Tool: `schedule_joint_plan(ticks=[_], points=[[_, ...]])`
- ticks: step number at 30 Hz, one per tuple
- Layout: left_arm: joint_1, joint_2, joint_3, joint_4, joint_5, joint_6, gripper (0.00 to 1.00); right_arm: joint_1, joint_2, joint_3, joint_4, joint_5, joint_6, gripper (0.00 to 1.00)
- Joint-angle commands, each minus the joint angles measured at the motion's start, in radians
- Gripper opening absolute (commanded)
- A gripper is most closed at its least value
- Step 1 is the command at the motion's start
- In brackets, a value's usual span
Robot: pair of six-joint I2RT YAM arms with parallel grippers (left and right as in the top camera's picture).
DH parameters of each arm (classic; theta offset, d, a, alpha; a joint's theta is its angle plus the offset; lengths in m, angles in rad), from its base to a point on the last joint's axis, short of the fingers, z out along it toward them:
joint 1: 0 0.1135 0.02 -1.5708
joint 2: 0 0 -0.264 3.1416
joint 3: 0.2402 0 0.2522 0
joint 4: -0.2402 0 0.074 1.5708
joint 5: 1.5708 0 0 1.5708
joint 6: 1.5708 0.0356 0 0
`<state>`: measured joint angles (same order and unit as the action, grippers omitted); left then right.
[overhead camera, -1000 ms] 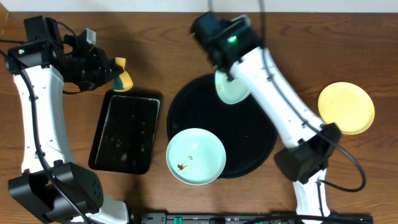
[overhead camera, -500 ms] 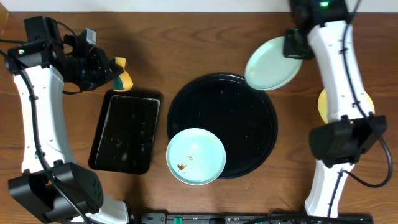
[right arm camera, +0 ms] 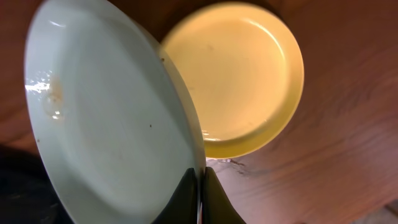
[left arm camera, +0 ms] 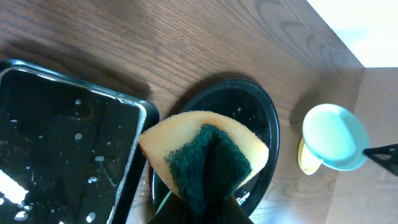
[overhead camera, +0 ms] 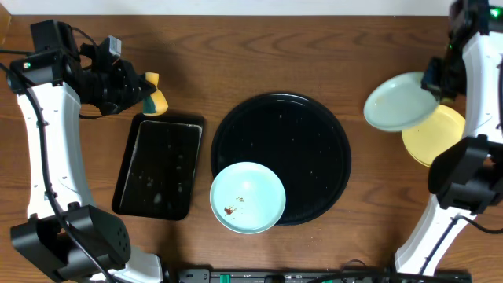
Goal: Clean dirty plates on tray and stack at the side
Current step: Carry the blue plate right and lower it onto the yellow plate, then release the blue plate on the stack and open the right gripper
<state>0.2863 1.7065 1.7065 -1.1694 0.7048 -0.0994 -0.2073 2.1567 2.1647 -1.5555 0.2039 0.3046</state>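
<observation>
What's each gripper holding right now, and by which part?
Right gripper pinches the turquoise plate by its rim. Left gripper clamps the yellow-and-green sponge by its middle.

This looks like a robotics lab. A white left arm [overhead camera: 47,149] and right arm [overhead camera: 481,94] are mounted at a plain wooden desk [overhead camera: 236,63], filmed from above.

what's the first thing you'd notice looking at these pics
A pale turquoise plate tilted in the air at far right, pinched by its rim in the right fingers just over a pale yellow plate. Next, the big round black tray in the middle with a brown-smeared turquoise plate overhanging its near-left rim, and the yellow-green sponge in the left fingers far left.
</observation>
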Motion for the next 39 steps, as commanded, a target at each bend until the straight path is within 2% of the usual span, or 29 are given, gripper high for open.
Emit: schedule_joint_plan(ticks=[1,9,19,28,39], points=[[0.004,-0.001,0.012,0.0,0.017,0.021,0.07,-0.04,-0.03,-0.089,0.026,-0.015,-0.013,0.02],[0.004,-0.001,0.012,0.0,0.017,0.021,0.07,-0.143,-0.031,-0.312,0.146,-0.034,-0.013,0.02],[0.002,0.0,-0.008,0.0,0.017,0.021,0.08,-0.293,-0.031,-0.469,0.265,-0.089,0.003,0.01],[0.002,0.004,-0.016,0.004,0.017,0.021,0.07,-0.364,-0.03,-0.493,0.286,-0.089,0.024,0.02],[-0.005,0.005,-0.016,0.008,0.017,0.021,0.08,-0.367,-0.031,-0.493,0.299,-0.127,0.016,0.02]])
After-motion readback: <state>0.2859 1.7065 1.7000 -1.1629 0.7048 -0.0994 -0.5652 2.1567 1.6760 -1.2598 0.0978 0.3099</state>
